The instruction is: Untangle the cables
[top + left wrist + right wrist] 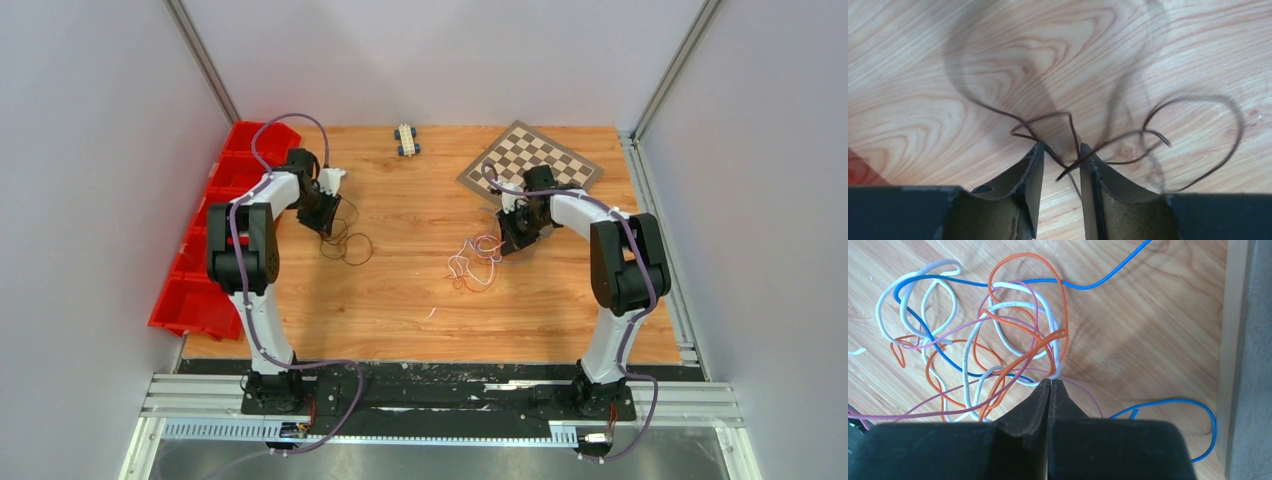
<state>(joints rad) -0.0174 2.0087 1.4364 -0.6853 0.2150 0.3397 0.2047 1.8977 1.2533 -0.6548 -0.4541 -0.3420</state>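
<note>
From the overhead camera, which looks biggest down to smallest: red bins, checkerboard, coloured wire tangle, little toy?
1. the red bins
2. the checkerboard
3. the coloured wire tangle
4. the little toy, though it sits far back, which may shrink it

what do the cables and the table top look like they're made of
The cables: probably thin wire in smooth, slightly glossy plastic insulation, going by the solid colours and soft loops. The table top: wood or wood-look laminate, with visible grain and a flat, even sheen.
</note>
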